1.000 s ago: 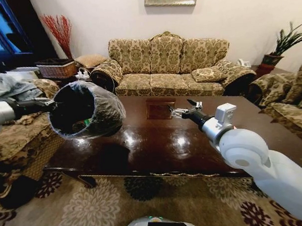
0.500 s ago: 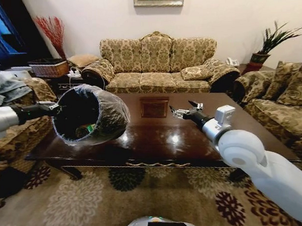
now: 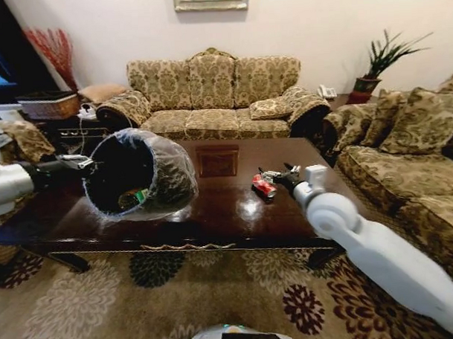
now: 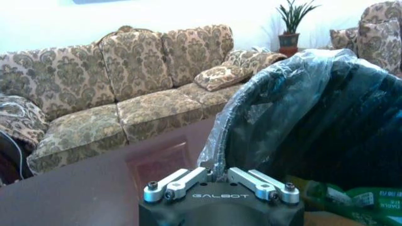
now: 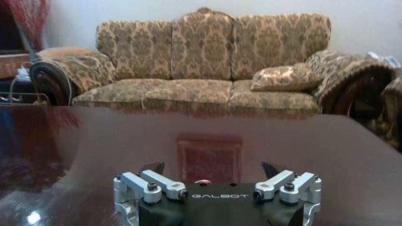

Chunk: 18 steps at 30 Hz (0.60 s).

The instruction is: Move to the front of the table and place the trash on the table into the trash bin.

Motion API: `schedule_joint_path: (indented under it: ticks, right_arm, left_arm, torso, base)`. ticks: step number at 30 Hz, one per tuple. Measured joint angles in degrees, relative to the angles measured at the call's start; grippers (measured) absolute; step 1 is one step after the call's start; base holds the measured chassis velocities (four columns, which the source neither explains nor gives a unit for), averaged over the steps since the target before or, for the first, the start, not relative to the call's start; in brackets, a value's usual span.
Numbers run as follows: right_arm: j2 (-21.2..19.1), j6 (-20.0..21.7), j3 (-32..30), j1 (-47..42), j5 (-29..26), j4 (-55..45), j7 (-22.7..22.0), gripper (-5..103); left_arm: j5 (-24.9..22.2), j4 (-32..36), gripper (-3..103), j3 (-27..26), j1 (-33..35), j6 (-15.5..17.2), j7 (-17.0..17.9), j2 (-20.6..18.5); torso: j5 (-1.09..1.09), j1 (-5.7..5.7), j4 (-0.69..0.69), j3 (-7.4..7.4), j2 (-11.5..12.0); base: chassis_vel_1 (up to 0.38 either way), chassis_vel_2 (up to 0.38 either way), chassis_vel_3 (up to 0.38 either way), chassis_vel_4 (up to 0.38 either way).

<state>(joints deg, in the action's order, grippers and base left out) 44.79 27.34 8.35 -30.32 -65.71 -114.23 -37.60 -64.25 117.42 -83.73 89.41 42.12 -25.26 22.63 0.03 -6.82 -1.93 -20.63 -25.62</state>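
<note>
Head view, centre of frame: the table (image 3: 213, 214), glossy dark top with a square inlay, runs across the middle of the picture, sofa (image 3: 213, 95) behind it at upper centre.

Left of centre: the trash bin (image 3: 137, 172), black with a clear bag liner, is held off the table and tipped on its side, mouth toward the camera. The left gripper (image 3: 83, 164) comes in from the left edge and is clamped on the bin's rim. In the left wrist view the left gripper's fingers are drawn close together at the bagged rim (image 4: 217, 172). Inside the bin lies a green packet (image 3: 138, 196), low in the opening; it also shows at the lower right of the left wrist view (image 4: 351, 200).

Right of centre: a red drink can lies on the tabletop. The right gripper (image 3: 275, 175) sits just beside it, low over the table, arm running down to the lower right corner. Right wrist view, bottom of frame: its fingers are spread apart, nothing between them.

Upper right: potted plant (image 3: 375, 64). Upper left: wicker basket (image 3: 42, 105).
</note>
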Motion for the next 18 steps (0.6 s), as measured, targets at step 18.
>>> schedule_joint_path:
  ticks: [18]
  right_arm:
    - [4.68, 2.31, 2.72, 2.84, 0.10, 14.83, 2.24, 100]
  left_arm:
    - [0.27, -0.77, 0, 0.67, 0.51, -0.79, 0.02, 0.28]
  torso:
    - [-0.03, 0.00, -0.04, 0.00, 0.00]
  base:
    - [0.014, 0.020, -0.006, -0.009]
